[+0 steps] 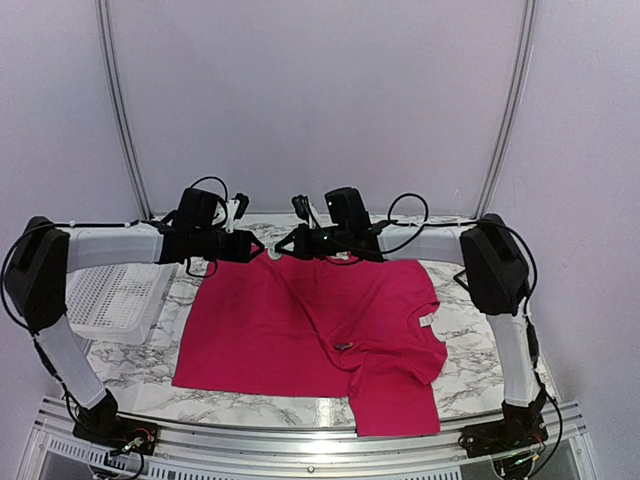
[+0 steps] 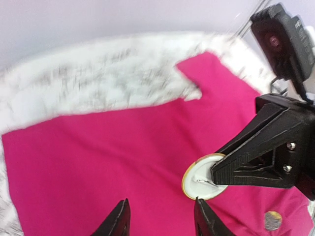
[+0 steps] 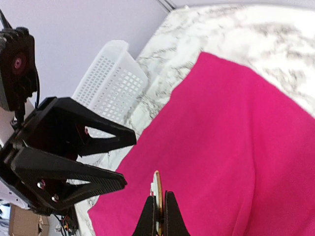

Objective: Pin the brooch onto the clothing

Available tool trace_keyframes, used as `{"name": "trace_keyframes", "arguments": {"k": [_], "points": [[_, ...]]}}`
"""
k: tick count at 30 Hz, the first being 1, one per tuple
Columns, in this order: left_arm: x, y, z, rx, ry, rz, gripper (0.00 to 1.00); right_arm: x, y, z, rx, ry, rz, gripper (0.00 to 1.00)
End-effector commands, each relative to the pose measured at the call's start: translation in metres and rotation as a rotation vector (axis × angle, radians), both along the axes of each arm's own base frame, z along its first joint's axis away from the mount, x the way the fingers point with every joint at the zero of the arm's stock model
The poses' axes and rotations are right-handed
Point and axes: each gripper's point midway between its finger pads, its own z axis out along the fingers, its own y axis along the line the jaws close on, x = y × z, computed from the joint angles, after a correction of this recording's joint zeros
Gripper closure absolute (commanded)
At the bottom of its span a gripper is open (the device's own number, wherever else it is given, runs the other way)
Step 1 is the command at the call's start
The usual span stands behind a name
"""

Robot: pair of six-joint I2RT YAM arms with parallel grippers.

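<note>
The crimson-pink T-shirt [image 1: 290,330] lies flat on the marble table, with its white label [image 1: 426,321] at the right. It also shows in the left wrist view [image 2: 98,162] and the right wrist view [image 3: 231,137]. My right gripper [image 3: 158,212] is shut on a round brooch [image 3: 157,184], seen edge-on here. In the left wrist view the brooch [image 2: 199,179] shows a white back, gold rim and metal pin, held above the shirt. My left gripper [image 2: 160,219] is open and empty, its fingertips just beside the brooch. Both grippers meet over the shirt's far edge [image 1: 268,246].
A white perforated basket [image 1: 115,300] stands at the table's left; it also shows in the right wrist view [image 3: 110,83]. A small round metallic thing [image 2: 272,220] lies on the shirt, dark in the top view [image 1: 343,346]. Marble table [image 1: 470,370] shows around the shirt.
</note>
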Motion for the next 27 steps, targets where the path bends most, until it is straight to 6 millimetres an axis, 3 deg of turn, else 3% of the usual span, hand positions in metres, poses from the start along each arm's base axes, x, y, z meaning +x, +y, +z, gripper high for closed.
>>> {"name": "trace_keyframes", "arguments": {"k": [1, 3, 6, 9, 12, 16, 19, 22, 27], "points": [[-0.012, 0.002, 0.061, -0.016, -0.165, -0.077, 0.52, -0.018, -0.014, 0.051, -0.017, -0.191, 0.097, 1.00], [-0.024, -0.005, 0.084, -0.049, -0.217, -0.154, 0.50, -0.035, -0.020, 0.068, -0.020, -0.282, 0.171, 1.00], [-0.052, -0.016, 0.117, -0.083, -0.311, -0.303, 0.48, -0.082, -0.034, 0.094, -0.053, -0.465, 0.384, 1.00], [-0.097, -0.031, 0.145, -0.087, -0.430, -0.518, 0.43, -0.125, -0.059, 0.098, -0.229, -0.613, 0.554, 1.00], [-0.144, -0.046, 0.149, -0.052, -0.501, -0.700, 0.39, -0.145, -0.085, 0.098, -0.394, -0.640, 0.620, 1.00], [-0.189, -0.067, 0.146, -0.036, -0.566, -0.867, 0.33, -0.175, -0.103, 0.115, -0.427, -0.664, 0.699, 1.00], [-0.207, -0.080, 0.149, -0.046, -0.585, -0.931, 0.31, -0.186, -0.107, 0.131, -0.452, -0.734, 0.710, 1.00], [-0.213, -0.090, 0.153, -0.023, -0.617, -0.936, 0.32, -0.195, -0.106, 0.152, -0.397, -0.798, 0.702, 1.00], [-0.215, -0.104, 0.167, -0.068, -0.614, -0.932, 0.48, -0.212, -0.096, 0.172, -0.323, -0.899, 0.694, 1.00]]}}
